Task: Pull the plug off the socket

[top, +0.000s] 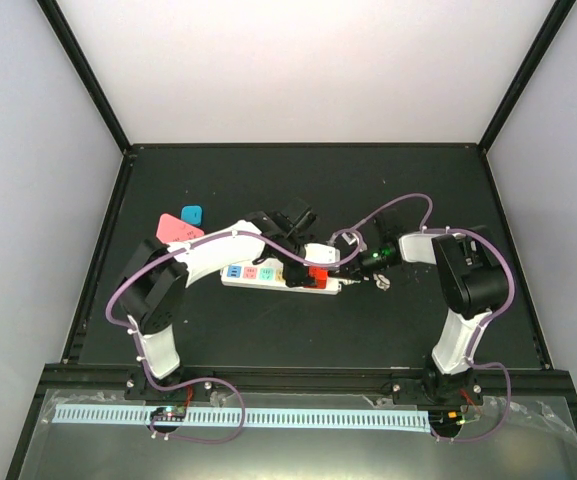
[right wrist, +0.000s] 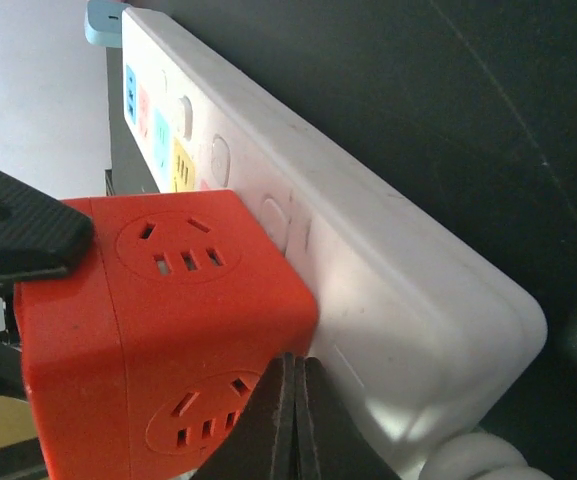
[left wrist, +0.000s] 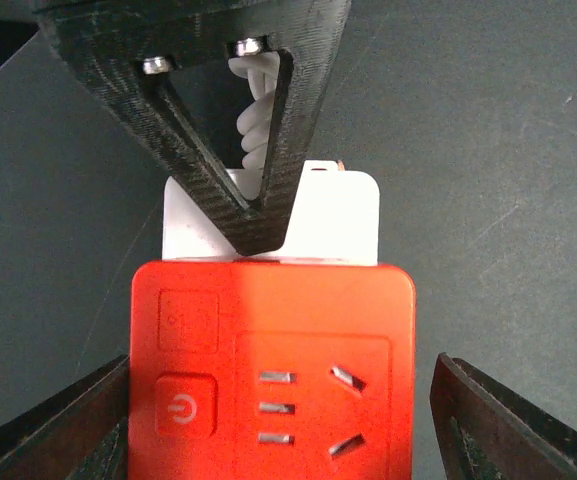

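Socket (top: 263, 272) lies flat mid-bench (top: 268, 340), with the red cube plug (left wrist: 268, 380) seated near its cord end. Left gripper (left wrist: 273, 430) straddles the plug, jaws open with a gap on one side; right gripper (right wrist: 293, 420) has jaws closed on nothing, tips at the plug-socket seam. Judged step: securing the grasp; next, the left jaws likely must clamp the plug and pull straight off while the right pins the socket.
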`<state>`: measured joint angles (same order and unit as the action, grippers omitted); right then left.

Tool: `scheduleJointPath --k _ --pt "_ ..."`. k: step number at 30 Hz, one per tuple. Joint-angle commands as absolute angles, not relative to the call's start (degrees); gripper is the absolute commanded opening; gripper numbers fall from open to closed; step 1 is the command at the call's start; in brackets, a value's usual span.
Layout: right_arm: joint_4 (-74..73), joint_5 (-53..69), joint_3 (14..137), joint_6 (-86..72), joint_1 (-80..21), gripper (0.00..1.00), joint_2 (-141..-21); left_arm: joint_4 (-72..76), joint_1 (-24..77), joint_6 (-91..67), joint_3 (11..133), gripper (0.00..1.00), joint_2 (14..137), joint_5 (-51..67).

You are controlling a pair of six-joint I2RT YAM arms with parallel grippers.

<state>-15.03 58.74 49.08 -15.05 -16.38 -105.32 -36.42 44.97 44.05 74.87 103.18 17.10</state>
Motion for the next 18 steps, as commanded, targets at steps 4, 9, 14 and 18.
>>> scheduleJointPath --k 4,9,14,18 --pt "-16.29 54.75 50.16 -13.24 -16.72 0.01 -106.30 -36.21 46.67 44.21 76.29 0.77 104.90 17.52" --pt "-16.76 53.72 50.30 -12.95 -16.70 0.01 -106.75 -36.55 46.76 43.14 77.77 0.58 105.47 17.72" --pt "-17.77 52.41 50.75 -12.07 -16.68 0.01 -108.30 -38.42 46.51 41.78 80.04 0.41 105.40 19.79" --pt "-18.36 51.52 51.06 -11.55 -16.70 0.01 -108.48 -39.61 46.43 41.53 81.30 0.37 105.16 20.37"
